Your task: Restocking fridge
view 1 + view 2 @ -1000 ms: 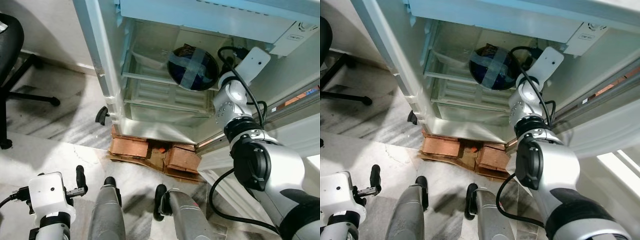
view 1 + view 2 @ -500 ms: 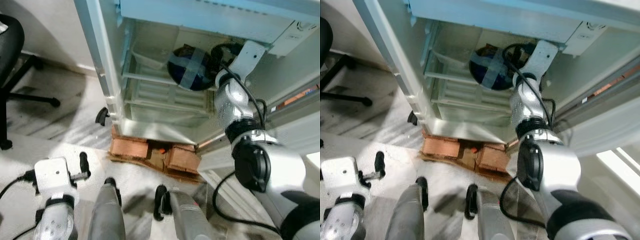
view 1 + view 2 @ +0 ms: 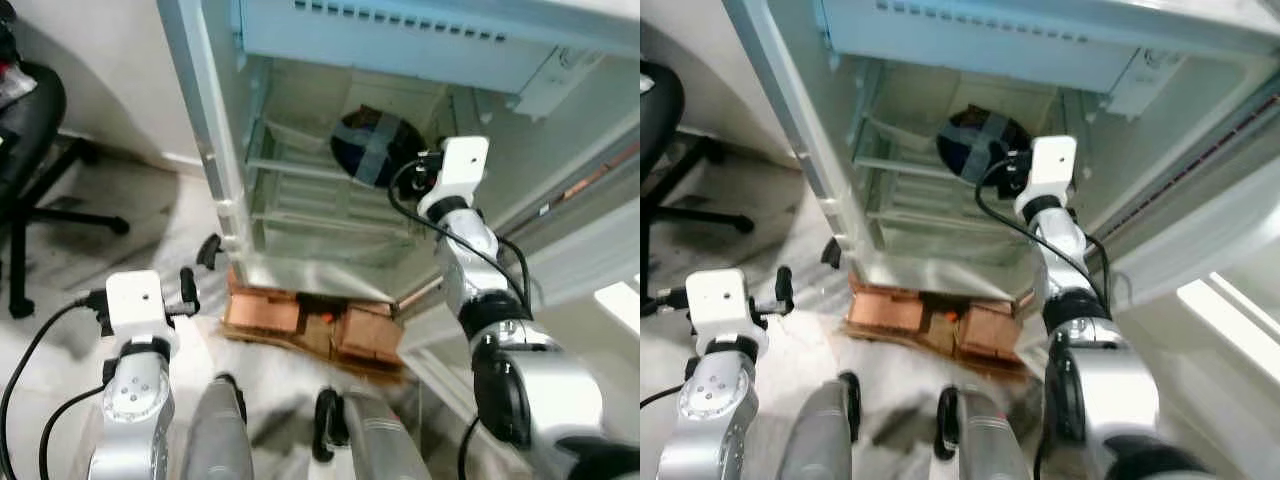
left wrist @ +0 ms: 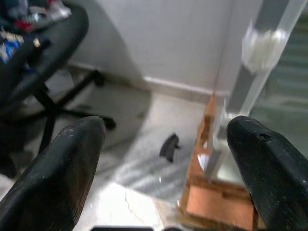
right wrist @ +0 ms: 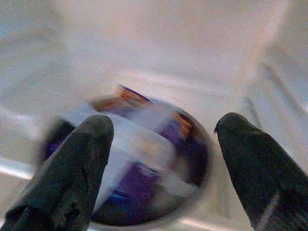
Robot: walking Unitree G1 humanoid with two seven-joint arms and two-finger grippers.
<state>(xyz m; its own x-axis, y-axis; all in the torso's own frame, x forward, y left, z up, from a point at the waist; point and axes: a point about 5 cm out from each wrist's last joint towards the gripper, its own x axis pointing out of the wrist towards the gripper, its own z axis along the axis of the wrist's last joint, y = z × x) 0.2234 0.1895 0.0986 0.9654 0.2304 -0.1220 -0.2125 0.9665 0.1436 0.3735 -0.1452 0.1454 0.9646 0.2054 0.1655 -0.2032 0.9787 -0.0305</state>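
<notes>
The fridge (image 3: 215,150) stands open before me. On its upper inner shelf (image 3: 290,168) rests a dark blue round bowl (image 3: 368,148) crossed with grey tape, blurred in the right wrist view (image 5: 139,163). My right gripper (image 3: 412,178) reaches into the fridge just right of the bowl. Its black fingers (image 5: 82,168) are open, with the bowl beyond them and untouched. My left gripper (image 3: 186,292) is raised at the lower left, outside the fridge. It is open with nothing between its fingers (image 4: 72,159), and it faces the floor beside the fridge's corner.
The fridge sits on red bricks (image 3: 310,318). A black office chair (image 3: 30,130) stands at the left, its seat holding clutter. A small black piece (image 3: 209,250) lies on the floor by the fridge's corner. The fridge door (image 3: 590,250) is swung out at the right.
The view has shifted as my head moved. My left arm has moved at the lower left. My right gripper stays by the taped bowl, now lower and to its right.
</notes>
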